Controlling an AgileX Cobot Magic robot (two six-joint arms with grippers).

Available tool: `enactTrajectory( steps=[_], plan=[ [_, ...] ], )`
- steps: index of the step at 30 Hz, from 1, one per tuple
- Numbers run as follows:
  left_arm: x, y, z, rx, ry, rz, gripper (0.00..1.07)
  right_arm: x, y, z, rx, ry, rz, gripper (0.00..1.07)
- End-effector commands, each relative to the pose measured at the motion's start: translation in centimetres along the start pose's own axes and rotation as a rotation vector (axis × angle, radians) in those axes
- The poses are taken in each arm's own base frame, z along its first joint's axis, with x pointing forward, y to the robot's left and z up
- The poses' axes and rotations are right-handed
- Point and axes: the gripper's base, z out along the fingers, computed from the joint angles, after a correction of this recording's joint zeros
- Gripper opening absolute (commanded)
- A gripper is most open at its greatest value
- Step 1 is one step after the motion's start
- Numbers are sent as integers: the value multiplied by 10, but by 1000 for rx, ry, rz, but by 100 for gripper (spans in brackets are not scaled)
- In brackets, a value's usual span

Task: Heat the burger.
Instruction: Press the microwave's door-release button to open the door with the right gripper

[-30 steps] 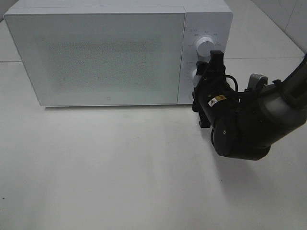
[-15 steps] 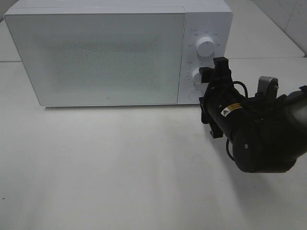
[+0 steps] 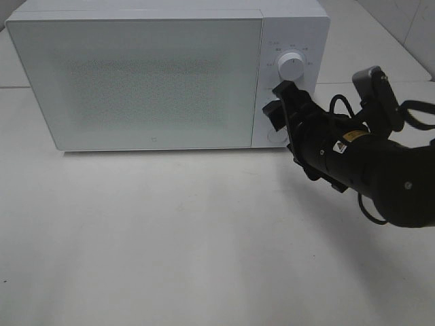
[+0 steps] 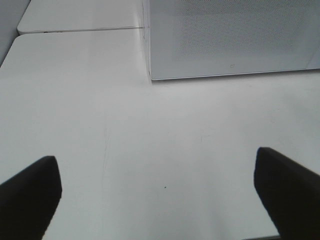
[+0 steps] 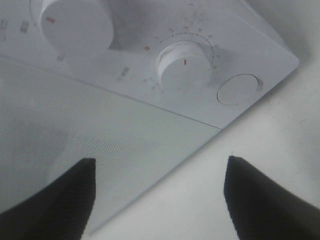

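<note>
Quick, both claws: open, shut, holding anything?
Left claw: open, holding nothing.
Right claw: open, holding nothing, pointed at the microwave control panel.

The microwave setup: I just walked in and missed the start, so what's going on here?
The right gripper is at the microwave's control panel, jaws open in front of the lower dial, not touching it. The door is shut and no burger is in view. The left gripper hangs open over the table near the microwave.

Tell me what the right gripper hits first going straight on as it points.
Probably the microwave control panel, around the lower knob; the right gripper points there, jaws open. Depth is unclear: possibly the door beside it.
</note>
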Motion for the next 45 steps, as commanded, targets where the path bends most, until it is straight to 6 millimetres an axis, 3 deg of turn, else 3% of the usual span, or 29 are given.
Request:
enactTrajectory(
  steps=[1, 7, 14, 20, 25, 27, 39, 42, 44, 45],
  plan=[
    [2, -1, -2, 7, -23, 0, 100, -2, 5, -14, 59, 131, -307, 70],
    [2, -1, -2, 6, -22, 1, 100, -10, -2, -31, 142, 316, -580, 70],
    [2, -1, -2, 6, -22, 1, 100, -25, -3, -47, 189, 500, -763, 70],
    [2, -1, -2, 6, -22, 1, 100, -46, 18, -67, 271, 659, -961, 70],
    [2, -1, -2, 6, -22, 1, 100, -59, 31, -85, 311, 687, -1013, 70],
    [2, -1, -2, 6, -22, 1, 100, -67, 39, -108, 321, 693, -1017, 70],
    [2, -1, -2, 6, -22, 1, 100, -80, 45, -178, 314, 678, -1027, 70],
    [2, -1, -2, 6, -22, 1, 100, -81, 45, -183, 309, 673, -1030, 70],
    [2, -1, -2, 6, -22, 1, 100, -84, 45, -203, 289, 644, -1045, 70],
    [2, -1, -2, 6, -22, 1, 100, -84, 45, -203, 289, 644, -1045, 70]
  ],
)
